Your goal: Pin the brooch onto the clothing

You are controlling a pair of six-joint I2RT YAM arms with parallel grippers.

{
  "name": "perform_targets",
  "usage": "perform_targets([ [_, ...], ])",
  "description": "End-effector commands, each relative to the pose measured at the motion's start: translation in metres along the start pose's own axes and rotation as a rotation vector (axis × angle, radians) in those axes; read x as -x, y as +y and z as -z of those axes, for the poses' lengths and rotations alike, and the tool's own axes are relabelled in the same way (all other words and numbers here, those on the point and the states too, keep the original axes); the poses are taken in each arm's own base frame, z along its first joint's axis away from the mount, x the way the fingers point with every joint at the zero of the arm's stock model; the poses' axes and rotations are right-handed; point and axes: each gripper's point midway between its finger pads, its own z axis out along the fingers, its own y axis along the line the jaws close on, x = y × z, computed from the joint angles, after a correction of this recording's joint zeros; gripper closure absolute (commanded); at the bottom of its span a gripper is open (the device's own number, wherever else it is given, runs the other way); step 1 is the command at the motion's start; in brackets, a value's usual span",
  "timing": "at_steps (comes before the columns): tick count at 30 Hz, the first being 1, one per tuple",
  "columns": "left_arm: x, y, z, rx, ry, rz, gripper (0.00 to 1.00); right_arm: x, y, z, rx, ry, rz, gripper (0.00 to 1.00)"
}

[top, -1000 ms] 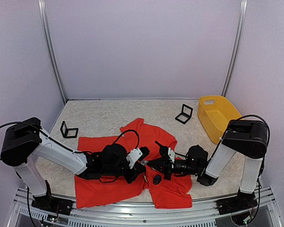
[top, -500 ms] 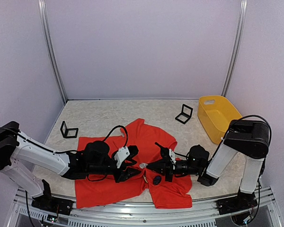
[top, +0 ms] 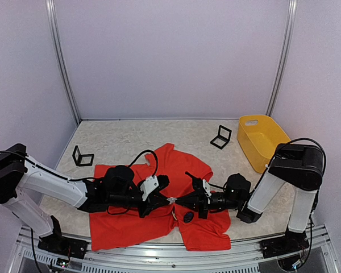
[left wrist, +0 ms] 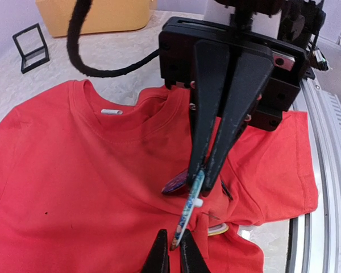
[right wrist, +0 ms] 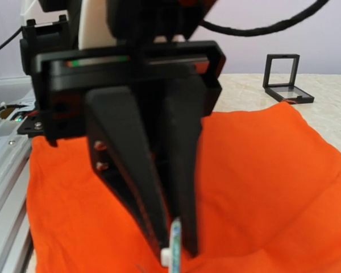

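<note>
**Two arms nose to nose over the T-shirt [top: 125,227]**

I see the left arm [top: 62,185] and right arm [top: 261,193] stretched low, tips meeting just above the red-orange shirt on the surface [top: 119,142]. Right jaws clamp the brooch [left wrist: 184,213]; left jaws pinch its free end.

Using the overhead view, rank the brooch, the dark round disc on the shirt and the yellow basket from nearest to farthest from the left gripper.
From the left gripper:
1. Brooch, at its fingertips, over the shirt.
2. Dark round disc, on the shirt, slightly right and nearer the front edge.
3. Yellow basket, far right, off the shirt.
</note>
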Motion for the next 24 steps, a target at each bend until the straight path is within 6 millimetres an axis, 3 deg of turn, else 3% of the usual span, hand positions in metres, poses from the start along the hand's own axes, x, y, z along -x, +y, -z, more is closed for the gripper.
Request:
perform_targets([
  [1, 0.015, -0.005, 0.000, -0.048, -0.031, -0.028, 0.98, 0.014, 0.003, -0.002, 0.033, -0.033, 0.031, 1.00],
  [7, 0.019, -0.013, 0.002, -0.093, -0.051, -0.013, 1.00, 0.011, 0.002, -0.003, 0.028, -0.025, 0.038, 1.00],
  [12, 0.017, -0.011, 0.002, -0.089, -0.046, -0.003, 1.00, 0.005, 0.002, -0.001, 0.023, -0.009, 0.059, 0.67],
  [14, 0.017, -0.011, 0.002, -0.091, -0.045, -0.004, 1.00, 0.000, 0.003, -0.003, 0.037, 0.003, 0.066, 0.59],
  [24, 0.017, -0.011, 0.001, -0.094, -0.047, 0.003, 1.00, -0.018, -0.001, -0.018, 0.047, 0.050, 0.065, 0.58],
])
